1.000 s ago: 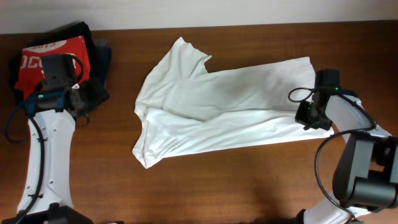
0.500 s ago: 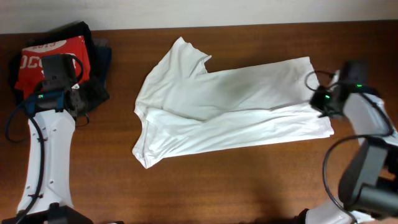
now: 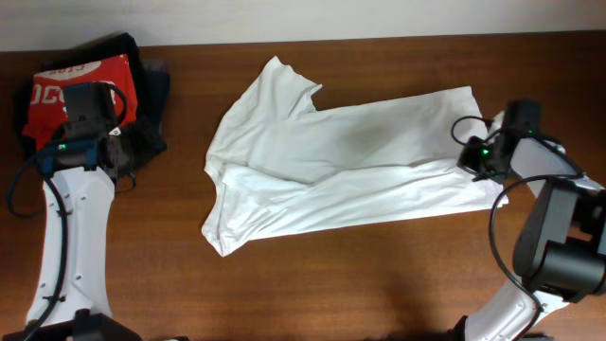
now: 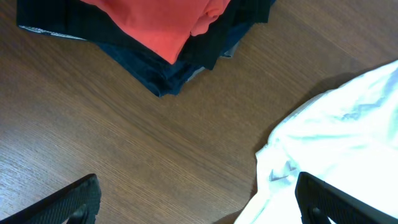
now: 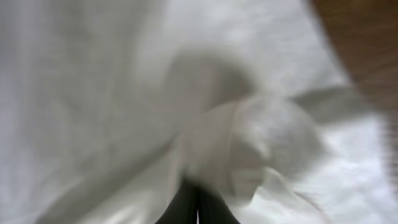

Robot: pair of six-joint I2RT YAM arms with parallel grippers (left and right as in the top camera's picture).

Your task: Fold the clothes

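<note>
The clothes, a plain white T-shirt (image 3: 341, 161), lies spread and creased across the middle of the table, collar end to the left and hem to the right. My right gripper (image 3: 476, 156) sits at the hem's right edge. In the right wrist view its fingers (image 5: 196, 208) are pressed together with a bunched fold of white fabric (image 5: 249, 143) at their tips. My left gripper (image 3: 104, 133) hovers at the far left by the clothes pile, wide open (image 4: 199, 205) over bare wood. One edge of the T-shirt (image 4: 348, 118) lies by its right finger.
A red shirt with white letters (image 3: 80, 85) lies on dark navy garments (image 3: 147, 95) at the table's back left corner, also seen as red cloth (image 4: 161, 18) over navy (image 4: 161, 68). Bare wooden table (image 3: 331, 275) runs along the front.
My right gripper swung out to the right off the hem, then came back onto the shirt's right edge and stayed shut throughout. The left arm has not moved.
</note>
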